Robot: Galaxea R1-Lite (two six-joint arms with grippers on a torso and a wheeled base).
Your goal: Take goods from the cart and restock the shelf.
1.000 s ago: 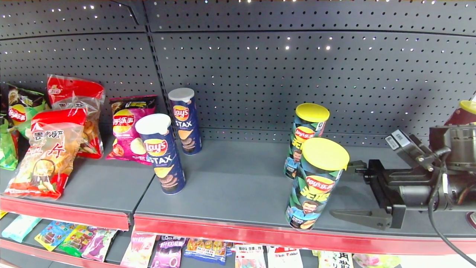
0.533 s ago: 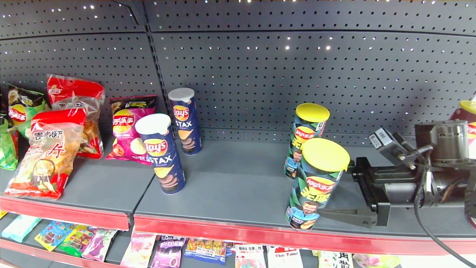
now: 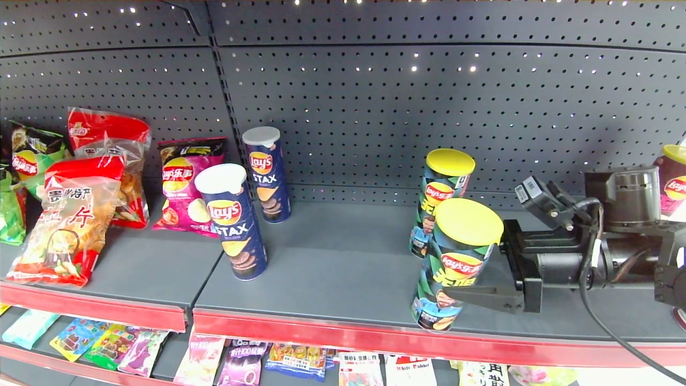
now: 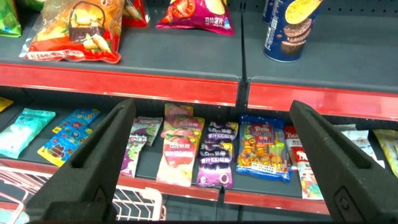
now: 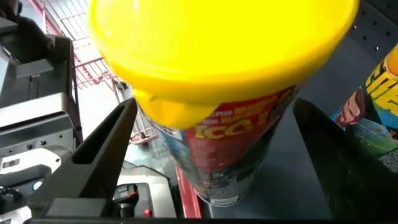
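Two tall cans with yellow lids stand on the grey shelf (image 3: 332,268). The front can (image 3: 458,252) is near the red front edge, and the rear can (image 3: 444,187) is just behind it. My right gripper (image 3: 471,265) comes in from the right, open, with one finger (image 3: 482,297) in front of the front can and the other behind it. In the right wrist view the can (image 5: 224,130) sits between the wide-spread fingers (image 5: 99,162), with a gap on each side. My left gripper (image 4: 211,107) hangs open and holds nothing, below the shelf front.
Two blue cans (image 3: 236,225) (image 3: 266,171) stand left of centre, with snack bags (image 3: 69,220) farther left. A dark red can (image 3: 672,179) stands at the far right. Packets (image 4: 211,155) line the lower shelf. A red wire cart (image 4: 134,208) sits below.
My right gripper has slid left along the shelf until its open fingers straddle the front yellow-lid can. The can has stayed where it was.
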